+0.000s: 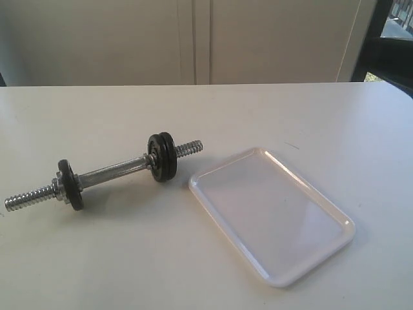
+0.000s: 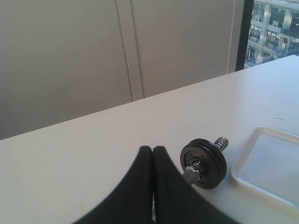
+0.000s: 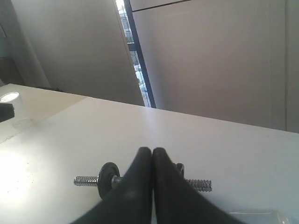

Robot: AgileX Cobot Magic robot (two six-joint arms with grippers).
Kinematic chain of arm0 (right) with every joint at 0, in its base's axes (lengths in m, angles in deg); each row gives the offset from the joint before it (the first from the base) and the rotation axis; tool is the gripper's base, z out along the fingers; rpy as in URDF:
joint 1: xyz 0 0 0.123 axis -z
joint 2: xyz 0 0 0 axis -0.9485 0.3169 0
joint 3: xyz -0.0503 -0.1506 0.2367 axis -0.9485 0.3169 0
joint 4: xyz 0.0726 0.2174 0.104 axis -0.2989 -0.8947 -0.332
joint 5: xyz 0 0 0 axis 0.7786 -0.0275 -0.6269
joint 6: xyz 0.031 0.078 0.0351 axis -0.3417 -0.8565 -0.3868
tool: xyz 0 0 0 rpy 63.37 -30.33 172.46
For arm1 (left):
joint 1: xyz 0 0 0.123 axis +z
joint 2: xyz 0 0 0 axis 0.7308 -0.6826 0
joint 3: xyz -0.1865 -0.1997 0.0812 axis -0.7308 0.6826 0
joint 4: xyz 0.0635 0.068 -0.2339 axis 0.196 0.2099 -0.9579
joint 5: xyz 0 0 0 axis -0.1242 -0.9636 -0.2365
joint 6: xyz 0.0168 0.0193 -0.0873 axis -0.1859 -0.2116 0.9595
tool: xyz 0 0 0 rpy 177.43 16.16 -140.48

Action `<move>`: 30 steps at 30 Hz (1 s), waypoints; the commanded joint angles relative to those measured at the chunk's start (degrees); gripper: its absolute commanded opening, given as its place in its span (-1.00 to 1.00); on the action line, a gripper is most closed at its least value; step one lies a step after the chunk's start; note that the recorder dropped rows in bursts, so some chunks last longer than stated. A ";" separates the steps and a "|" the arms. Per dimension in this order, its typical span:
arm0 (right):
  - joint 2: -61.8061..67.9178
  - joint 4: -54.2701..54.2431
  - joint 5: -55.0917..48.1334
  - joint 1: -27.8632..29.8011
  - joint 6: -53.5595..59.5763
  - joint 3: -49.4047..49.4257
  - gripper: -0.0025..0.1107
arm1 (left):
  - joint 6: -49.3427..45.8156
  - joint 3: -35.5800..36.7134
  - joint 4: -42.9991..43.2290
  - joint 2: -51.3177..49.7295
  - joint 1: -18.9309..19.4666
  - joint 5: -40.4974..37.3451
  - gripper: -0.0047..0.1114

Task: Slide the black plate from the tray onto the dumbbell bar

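The dumbbell bar (image 1: 113, 172) lies on the white table, left of the white tray (image 1: 271, 216), which holds nothing. Two dark discs sit side by side near the bar's tray-side end; the outer one, the black plate (image 1: 170, 155), is threaded on next to a duller disc (image 1: 157, 158). A third dull disc (image 1: 70, 185) sits near the other end. My left gripper (image 2: 153, 148) is shut and empty, hovering short of the disc pair (image 2: 204, 162). My right gripper (image 3: 152, 150) is shut and empty above the table, far to the right of the bar (image 3: 86, 180). Only the right gripper shows in the exterior view.
Pale cabinet panels (image 1: 193, 39) rise behind the table's far edge. A dark window frame (image 1: 387, 45) stands at the back right. A small light-coloured object (image 3: 9, 97) sits far off on the table in the right wrist view.
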 commanded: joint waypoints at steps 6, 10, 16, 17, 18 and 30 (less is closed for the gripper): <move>-0.29 0.17 -0.17 -0.43 -0.25 0.23 -0.96 | 0.28 0.40 -1.12 0.46 0.17 -0.17 -0.92; -0.46 -0.88 -0.17 -0.72 -4.62 0.23 -0.96 | 0.28 0.40 -1.12 0.46 0.17 -0.17 -0.92; -8.39 -0.46 9.42 -6.30 -9.12 0.87 -0.96 | 0.28 0.40 -1.12 0.46 0.17 -0.17 -0.92; -10.73 -0.46 11.91 -7.62 -9.12 1.36 -0.96 | 0.28 0.40 -1.12 0.46 0.17 -0.17 -0.92; -13.24 -0.46 14.08 -8.57 -9.12 2.04 -0.96 | 0.28 0.40 -1.12 0.46 0.17 -0.17 -0.92; -36.12 3.81 16.27 -9.11 -8.90 5.07 -0.96 | 0.28 0.40 -1.12 0.46 0.17 -0.17 -0.92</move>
